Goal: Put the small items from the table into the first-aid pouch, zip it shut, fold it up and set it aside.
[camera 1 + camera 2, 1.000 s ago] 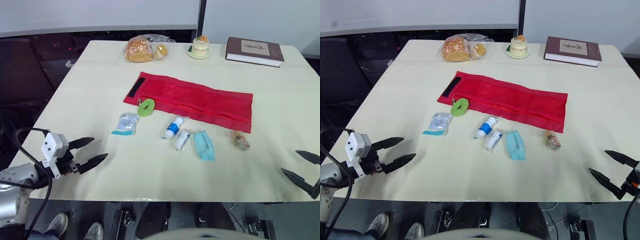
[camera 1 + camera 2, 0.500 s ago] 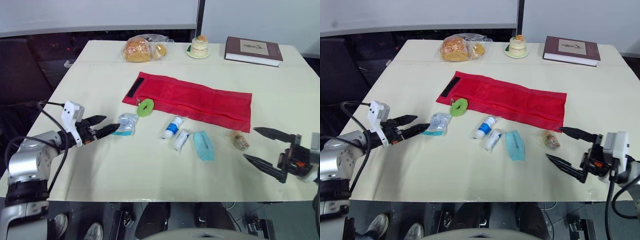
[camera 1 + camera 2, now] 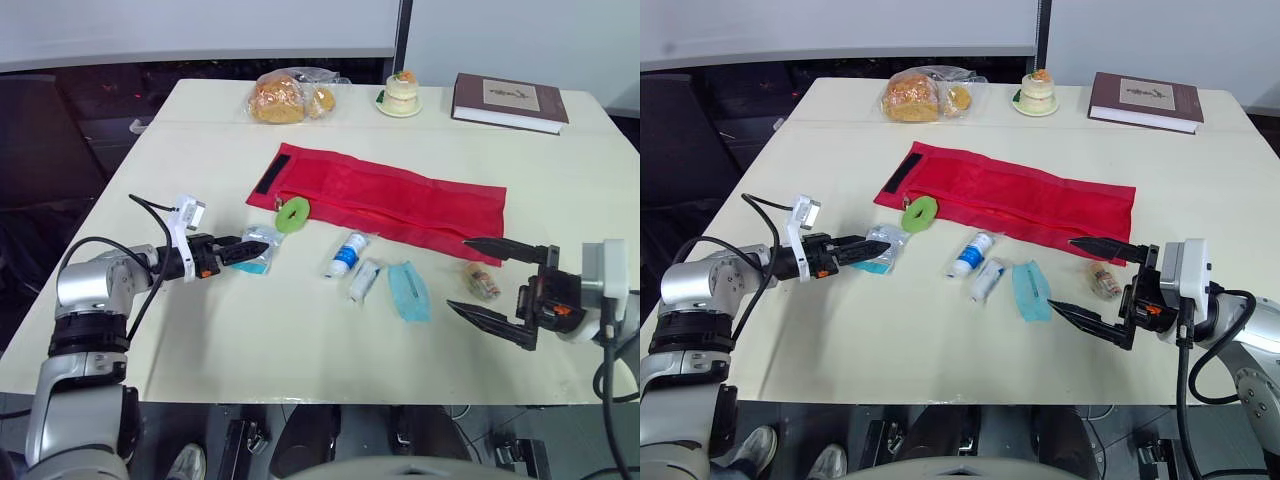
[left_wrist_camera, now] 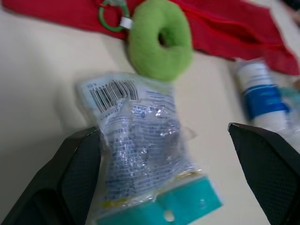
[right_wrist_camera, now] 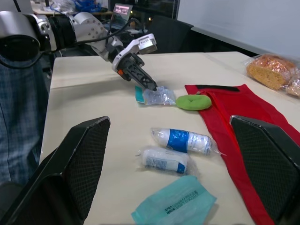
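Observation:
A red pouch [image 3: 390,200] lies flat mid-table with a green ring [image 3: 293,214] at its left end. In front of it lie a clear packet with a teal end [image 3: 257,248], a blue-labelled roll [image 3: 349,253], a white roll [image 3: 364,279], a teal mask pack [image 3: 408,290] and a small brownish item [image 3: 481,280]. My left gripper [image 3: 238,252] is open at the packet [image 4: 140,154], one finger on each side of it. My right gripper [image 3: 458,274] is open, and the brownish item appears between its fingers in the head views.
Along the far edge of the table [image 3: 200,330] sit a bag of bread [image 3: 290,97], a small cake on a plate [image 3: 400,95] and a dark book [image 3: 510,102]. Bare tabletop lies between the items and the near edge.
Both arms have come in from the table's near corners. The left gripper reached the clear packet. The right gripper moved left and up, well above the table.

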You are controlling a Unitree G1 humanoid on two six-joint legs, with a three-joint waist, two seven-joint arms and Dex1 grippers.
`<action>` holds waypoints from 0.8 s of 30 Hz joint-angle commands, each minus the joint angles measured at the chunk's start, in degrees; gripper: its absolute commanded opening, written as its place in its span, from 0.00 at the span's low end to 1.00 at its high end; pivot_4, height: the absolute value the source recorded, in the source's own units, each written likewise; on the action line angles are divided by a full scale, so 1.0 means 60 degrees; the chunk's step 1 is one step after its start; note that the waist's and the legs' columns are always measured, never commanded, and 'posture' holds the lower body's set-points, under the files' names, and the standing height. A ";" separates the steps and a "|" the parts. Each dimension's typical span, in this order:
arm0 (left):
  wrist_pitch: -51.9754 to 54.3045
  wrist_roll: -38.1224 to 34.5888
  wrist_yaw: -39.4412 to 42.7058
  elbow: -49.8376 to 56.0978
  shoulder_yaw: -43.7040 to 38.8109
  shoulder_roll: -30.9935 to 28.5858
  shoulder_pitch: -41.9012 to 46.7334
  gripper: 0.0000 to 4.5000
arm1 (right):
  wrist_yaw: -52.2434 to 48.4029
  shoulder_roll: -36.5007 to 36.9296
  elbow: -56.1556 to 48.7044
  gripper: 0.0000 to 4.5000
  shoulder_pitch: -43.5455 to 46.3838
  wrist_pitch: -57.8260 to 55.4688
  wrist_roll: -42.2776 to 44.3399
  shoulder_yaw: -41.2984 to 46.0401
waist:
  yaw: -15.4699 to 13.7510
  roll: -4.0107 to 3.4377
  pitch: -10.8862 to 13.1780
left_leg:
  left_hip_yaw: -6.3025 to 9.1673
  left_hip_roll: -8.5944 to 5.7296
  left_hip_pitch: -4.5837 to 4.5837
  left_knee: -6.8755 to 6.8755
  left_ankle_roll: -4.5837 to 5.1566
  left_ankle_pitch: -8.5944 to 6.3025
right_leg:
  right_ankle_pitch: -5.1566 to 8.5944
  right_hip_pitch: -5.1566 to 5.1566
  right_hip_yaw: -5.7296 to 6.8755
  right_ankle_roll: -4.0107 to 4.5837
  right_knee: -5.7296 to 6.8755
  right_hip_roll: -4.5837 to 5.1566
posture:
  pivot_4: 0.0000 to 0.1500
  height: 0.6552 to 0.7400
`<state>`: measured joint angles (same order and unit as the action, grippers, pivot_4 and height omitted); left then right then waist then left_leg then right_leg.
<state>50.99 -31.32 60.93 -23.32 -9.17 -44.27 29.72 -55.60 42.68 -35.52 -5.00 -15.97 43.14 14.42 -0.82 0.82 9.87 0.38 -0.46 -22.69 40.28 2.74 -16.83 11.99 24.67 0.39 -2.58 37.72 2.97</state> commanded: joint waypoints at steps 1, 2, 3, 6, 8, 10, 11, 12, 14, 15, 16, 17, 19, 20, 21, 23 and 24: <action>0.0540 -0.0366 -0.0114 -0.0143 -0.0435 0.0041 0.0244 0.81 | 0.0111 0.0090 -0.0395 1.00 0.0032 0.0011 0.0025 0.0195 | 0.0005 0.0000 0.0000 | 0.0002 0.0000 0.0000 0.0000 0.0000 0.0000 | 0.0000 0.0000 0.0002 0.0000 0.0000 -0.0001 | 1.00 0.87; 0.0640 -0.0405 -0.0139 -0.0157 -0.0496 0.0048 0.0250 0.68 | 0.0140 0.0087 -0.0424 1.00 0.0040 -0.0005 0.0018 0.0178 | 0.0008 0.0000 0.0000 | 0.0002 0.0000 0.0000 0.0000 0.0000 0.0000 | 0.0000 0.0000 0.0001 0.0000 0.0001 -0.0002 | 1.00 0.87; 0.0753 -0.0457 -0.0117 -0.0130 -0.0548 0.0045 0.0223 0.58 | 0.0187 0.0080 -0.0451 1.00 0.0074 -0.0027 0.0006 0.0139 | 0.0012 0.0003 0.0002 | 0.0002 0.0000 0.0000 0.0000 0.0000 0.0000 | 0.0000 0.0000 0.0001 0.0000 0.0001 -0.0003 | 1.00 0.87; 0.0941 -0.0584 -0.0161 -0.0032 -0.0729 0.0068 0.0139 0.23 | 0.0285 0.0055 -0.0475 1.00 0.0177 -0.0063 -0.0040 0.0006 | 0.0012 0.0004 0.0002 | 0.0002 0.0002 0.0000 0.0000 -0.0001 0.0000 | 0.0000 0.0002 0.0001 0.0001 0.0002 -0.0001 | 1.00 0.87; 0.1027 -0.0693 -0.0266 0.0022 -0.0867 0.0095 0.0106 0.03 | 0.0294 0.0049 -0.0475 1.00 0.0205 -0.0073 -0.0064 -0.0040 | 0.0008 0.0004 0.0002 | 0.0002 0.0002 -0.0001 0.0000 -0.0001 0.0000 | 0.0000 0.0002 0.0001 0.0001 0.0002 0.0003 | 1.00 0.87; 0.1126 -0.0796 -0.0322 0.0098 -0.1014 0.0124 0.0075 0.02 | 0.0317 0.0038 -0.0477 1.00 0.0241 -0.0088 -0.0072 -0.0086 | 0.0005 0.0004 0.0002 | 0.0004 0.0002 -0.0001 0.0000 -0.0001 0.0001 | 0.0000 0.0003 0.0003 0.0001 0.0002 0.0006 | 1.00 0.87; 0.1221 -0.0890 -0.0359 0.0173 -0.1138 0.0152 0.0062 0.01 | 0.0348 0.0024 -0.0478 1.00 0.0280 -0.0108 -0.0077 -0.0127 | 0.0005 0.0004 0.0002 | 0.0004 0.0001 -0.0001 0.0000 -0.0002 0.0000 | 0.0000 0.0002 0.0003 0.0001 0.0002 0.0007 | 1.00 0.87; 0.1357 -0.1053 -0.0394 0.0317 -0.1289 0.0193 0.0041 0.01 | 0.0453 -0.0005 -0.0474 1.00 0.0323 -0.0172 -0.0086 -0.0164 | 0.0008 0.0004 0.0002 | 0.0004 0.0001 -0.0001 0.0000 -0.0002 0.0001 | 0.0000 0.0002 0.0003 0.0001 0.0002 0.0008 | 1.00 0.87; 0.1764 -0.1509 -0.0533 0.0828 -0.1612 0.0331 -0.0002 0.01 | 0.0801 -0.0046 -0.0430 1.00 0.0388 -0.0364 -0.0310 -0.0330 | 0.0008 0.0005 0.0003 | 0.0004 0.0002 -0.0002 0.0000 -0.0002 0.0001 | 0.0000 0.0003 0.0002 0.0001 0.0001 0.0021 | 1.00 0.87; 0.1941 -0.1711 -0.0622 0.1120 -0.1725 0.0419 -0.0020 0.01 | 0.1040 -0.0113 -0.0452 1.00 0.0420 -0.0547 -0.0281 -0.0430 | 0.0003 0.0007 0.0003 | 0.0006 0.0002 -0.0003 0.0000 -0.0002 0.0001 | 0.0000 0.0003 0.0003 0.0001 0.0000 0.0027 | 1.00 0.87; 0.2100 -0.1912 -0.0717 0.1447 -0.1806 0.0522 -0.0047 0.01 | 0.1363 -0.0236 -0.0499 1.00 0.0463 -0.0776 -0.0111 -0.0495 | -0.0001 0.0008 0.0004 | 0.0010 0.0003 -0.0006 0.0000 -0.0003 0.0001 | -0.0001 0.0003 0.0004 0.0002 0.0000 0.0030 | 1.00 0.87; 0.2265 -0.2131 -0.0804 0.1828 -0.1875 0.0628 -0.0079 0.00 | 0.1740 -0.0380 -0.0562 1.00 0.0547 -0.1041 0.0090 -0.0549 | -0.0005 0.0008 0.0004 | 0.0014 0.0003 -0.0008 0.0000 -0.0004 0.0002 | -0.0001 0.0003 0.0004 0.0002 0.0000 0.0040 | 1.00 0.87; 0.2659 -0.2655 -0.1020 0.2737 -0.1944 0.0880 -0.0085 0.00 | 0.2541 -0.0673 -0.0658 1.00 0.0832 -0.1598 0.0409 -0.0677 | 0.0007 0.0007 0.0004 | 0.0018 0.0003 -0.0008 0.0000 -0.0009 0.0004 | -0.0001 0.0003 -0.0005 0.0003 0.0000 0.0047 | 1.00 0.87; 0.2789 -0.2864 -0.1113 0.3085 -0.1965 0.0991 -0.0067 0.00 | 0.2822 -0.0787 -0.0679 1.00 0.0956 -0.1793 0.0542 -0.0718 | 0.0009 0.0007 0.0004 | 0.0018 0.0005 -0.0008 0.0000 -0.0010 0.0005 | -0.0001 0.0004 -0.0013 0.0003 0.0001 0.0049 | 1.00 0.87; 0.2929 -0.3109 -0.1242 0.3406 -0.2004 0.1160 0.0002 0.00 | 0.3164 -0.0941 -0.0703 1.00 0.1109 -0.1999 0.0658 -0.0760 | 0.0008 0.0007 0.0004 | 0.0018 0.0004 -0.0008 0.0000 -0.0014 0.0007 | -0.0001 0.0004 -0.0020 0.0003 0.0001 0.0051 | 1.00 0.87; 0.3305 -0.3782 -0.1682 0.4075 -0.2039 0.1730 0.0367 0.00 | 0.4009 -0.1198 -0.0758 1.00 0.1487 -0.2651 0.0988 -0.0909 | 0.0006 0.0007 0.0004 | 0.0020 0.0003 -0.0008 0.0000 -0.0023 0.0012 | -0.0001 0.0004 -0.0024 0.0004 0.0001 0.0051 | 1.00 0.87; 0.3439 -0.4032 -0.1865 0.4277 -0.2041 0.1936 0.0503 0.00 | 0.4280 -0.1246 -0.0775 1.00 0.1612 -0.2904 0.1114 -0.0954 | 0.0005 0.0008 0.0004 | 0.0020 0.0003 -0.0008 0.0000 -0.0023 0.0012 | -0.0001 0.0004 -0.0024 0.0004 0.0001 0.0050 | 1.00 0.87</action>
<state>69.03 -49.66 52.64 -3.61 -20.00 -35.57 29.48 -35.81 36.30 -37.81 2.28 -29.04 46.53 9.31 -0.79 0.87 9.89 0.51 -0.44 -22.74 40.28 2.61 -16.76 11.98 24.69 0.25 -2.55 37.72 3.27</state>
